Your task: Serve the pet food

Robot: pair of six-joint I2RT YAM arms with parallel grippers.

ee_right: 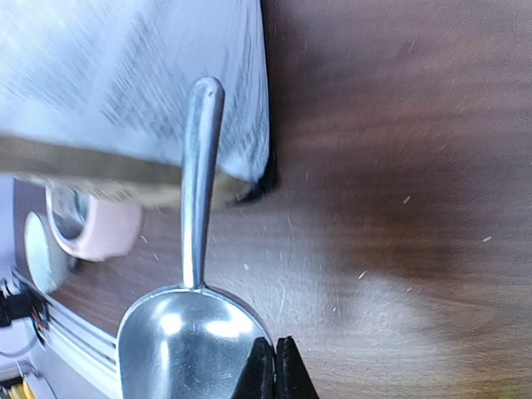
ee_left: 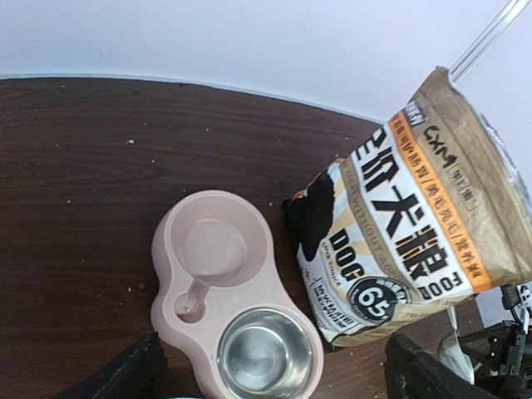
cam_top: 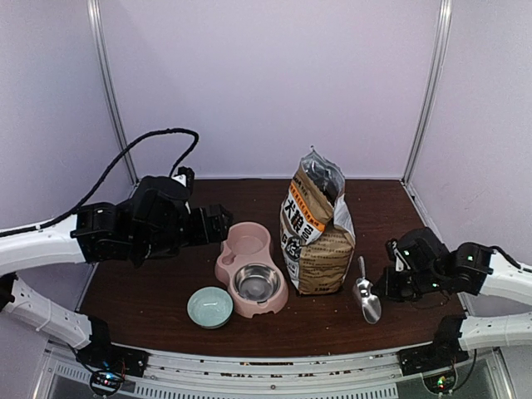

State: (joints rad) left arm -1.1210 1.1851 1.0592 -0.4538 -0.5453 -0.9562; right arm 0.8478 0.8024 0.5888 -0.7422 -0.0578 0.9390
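No pet food shows; the brown-and-white dog food bag stands upright with its top open, to the right of the pink double bowl. The bowl's steel insert is empty. A metal scoop is held above the table to the right of the bag, handle pointing away. My right gripper is shut, its tips pinching the scoop's right rim. My left gripper hangs open above the pink bowl, holding nothing.
A small teal bowl sits near the front edge, left of the steel insert. Upright frame posts and pale walls close in the dark wooden table. Crumbs dot the wood.
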